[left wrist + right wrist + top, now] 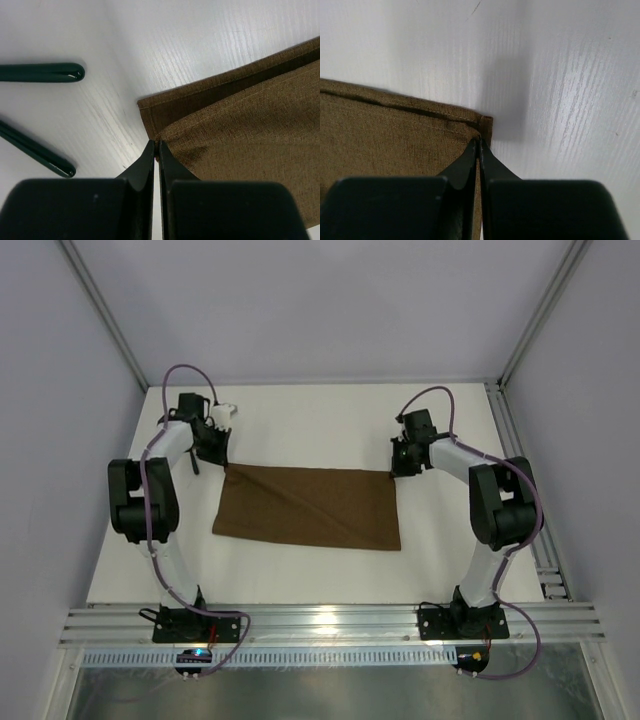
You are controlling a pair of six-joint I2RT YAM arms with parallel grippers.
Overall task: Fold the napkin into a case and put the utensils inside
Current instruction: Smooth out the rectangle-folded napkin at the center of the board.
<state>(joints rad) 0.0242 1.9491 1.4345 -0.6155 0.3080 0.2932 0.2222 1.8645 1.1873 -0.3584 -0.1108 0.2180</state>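
Napkin [308, 508]: plain dark-brown cloth, lying flat as a two-layer oblong with its hemmed edges slightly offset. The upper layer's far-left corner is pinched in the closed jaws of the left gripper [156, 145]. The far-right corner is pinched likewise in the right gripper [479, 140]. Utensils [42, 72]: two slim dark handles lying flat just left of the left jaws, clear of the cloth, heads out of view.

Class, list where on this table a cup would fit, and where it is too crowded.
Free: the bare table beyond the napkin, between left gripper and right gripper; also the strip between napkin and rail. Crowded: the far-left corner, where the utensils lie beside the left gripper.
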